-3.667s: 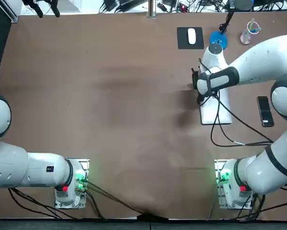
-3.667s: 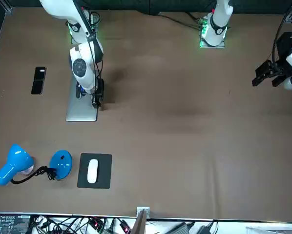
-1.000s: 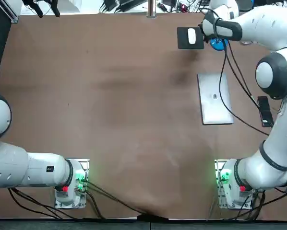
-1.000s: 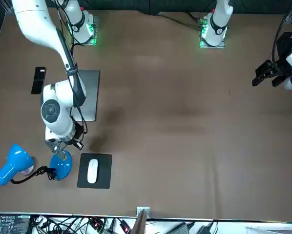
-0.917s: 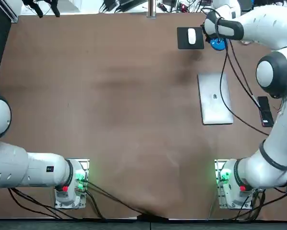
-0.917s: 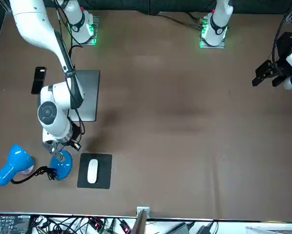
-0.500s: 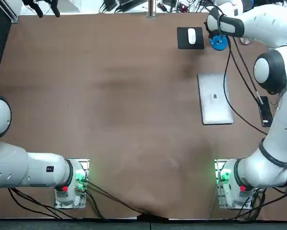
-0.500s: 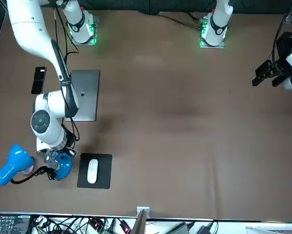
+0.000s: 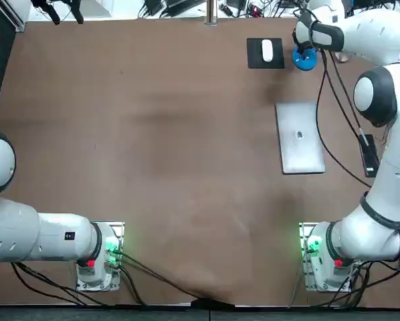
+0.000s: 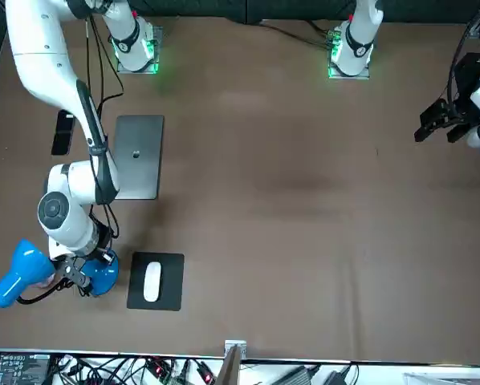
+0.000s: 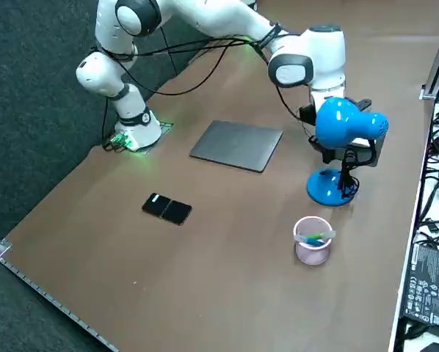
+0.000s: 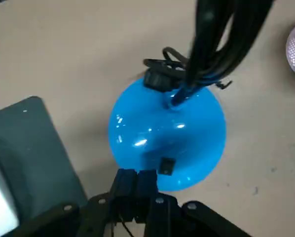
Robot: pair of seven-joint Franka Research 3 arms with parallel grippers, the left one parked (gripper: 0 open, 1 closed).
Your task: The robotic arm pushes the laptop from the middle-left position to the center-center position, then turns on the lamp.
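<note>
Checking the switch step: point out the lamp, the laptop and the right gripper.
lamp (image 12: 197, 128): right wrist view, blue base.
laptop (image 9: 297, 150): top view, middle of lid.
right gripper (image 12: 136, 174): right wrist view, shut fingertips at the lamp's base.

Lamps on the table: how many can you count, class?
1. The blue lamp stands beside the mouse pad near the table's far edge; the right hand, shut, is at its base. None looks hidden.

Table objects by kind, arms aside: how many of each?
Laptop: 1
Lamp: 1
Mouse: 1
Mouse pad: 1
Phone: 1
Cup: 1
Total: 6
Right pincer, shut, sits just above the lamp's base.
</note>
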